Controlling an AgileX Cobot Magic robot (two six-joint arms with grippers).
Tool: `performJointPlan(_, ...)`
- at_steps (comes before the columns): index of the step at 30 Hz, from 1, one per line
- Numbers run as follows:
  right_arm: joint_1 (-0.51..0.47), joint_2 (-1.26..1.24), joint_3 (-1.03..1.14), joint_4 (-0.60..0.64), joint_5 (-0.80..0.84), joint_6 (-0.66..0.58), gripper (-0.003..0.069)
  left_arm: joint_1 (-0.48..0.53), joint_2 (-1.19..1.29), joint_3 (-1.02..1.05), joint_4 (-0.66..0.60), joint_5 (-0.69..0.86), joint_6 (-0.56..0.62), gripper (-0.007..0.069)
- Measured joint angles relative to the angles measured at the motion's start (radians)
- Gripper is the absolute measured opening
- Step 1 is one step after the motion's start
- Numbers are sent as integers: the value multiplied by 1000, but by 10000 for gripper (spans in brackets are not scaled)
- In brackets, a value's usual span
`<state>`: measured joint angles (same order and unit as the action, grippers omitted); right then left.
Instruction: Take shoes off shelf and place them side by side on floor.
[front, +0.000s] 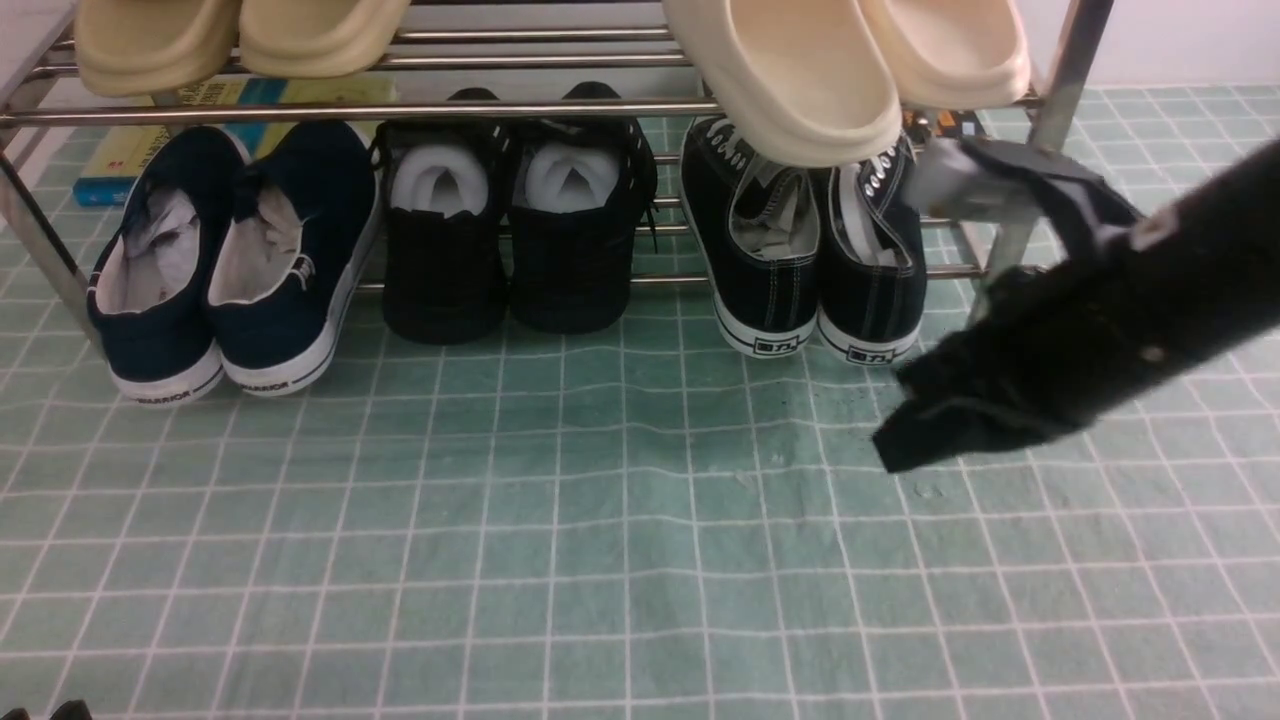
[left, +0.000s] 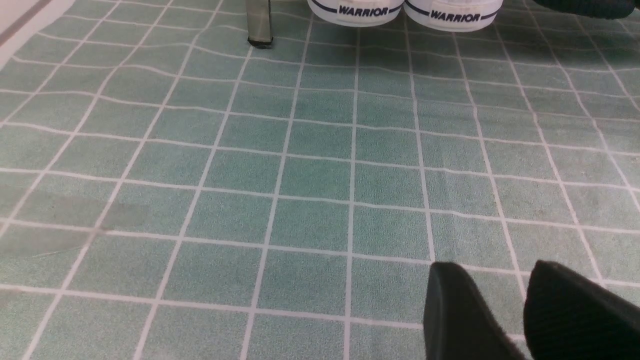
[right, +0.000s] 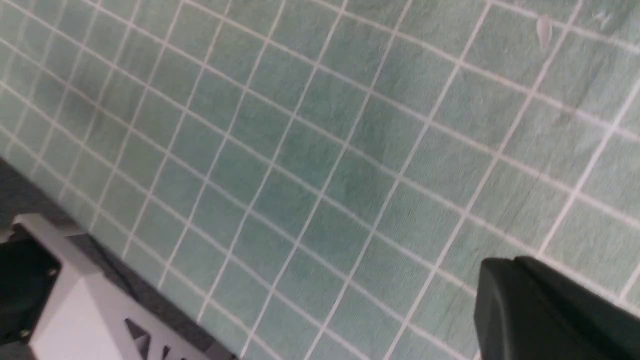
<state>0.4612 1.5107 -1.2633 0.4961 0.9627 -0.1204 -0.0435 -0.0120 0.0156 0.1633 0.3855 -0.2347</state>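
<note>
The shoes, two black canvas sneakers (front: 765, 250) (front: 872, 265) with white laces and white soles, stand heels-out at the right end of the chrome shelf's (front: 400, 108) lower tier. My right gripper (front: 892, 448) comes in from the right and hovers over the pale green gridded floor (front: 600, 520), just in front of and right of the shoes, not touching them. In the right wrist view its fingers (right: 500, 280) are pressed together and hold nothing. My left gripper (left: 497, 267) hangs low over the floor (left: 310, 165) with a gap between its fingers, also empty.
Navy slip-ons (front: 220, 270) and all-black shoes stuffed with paper (front: 510, 240) share the lower tier. Beige slippers (front: 790, 80) (front: 230, 35) sit on the upper tier, one overhanging the sneakers. A shelf leg (front: 1045, 120) stands beside my right arm. A book (front: 120, 160) lies behind.
</note>
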Motion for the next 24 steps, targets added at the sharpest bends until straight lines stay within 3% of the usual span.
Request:
performJointPlan(6, 133, 178, -287, -255, 31, 161, 76, 0, 0, 0, 0, 0, 0, 239)
performJointPlan(15, 189, 437, -617, -548, 13, 298, 358, 0, 0, 0, 0, 0, 0, 239)
performJointPlan(19, 189, 496, -651, -635, -17, 309, 409, 0, 0, 0, 0, 0, 0, 239)
performJointPlan(24, 189, 543, -658, -700, -66, 315, 421, 0, 0, 0, 0, 0, 0, 239)
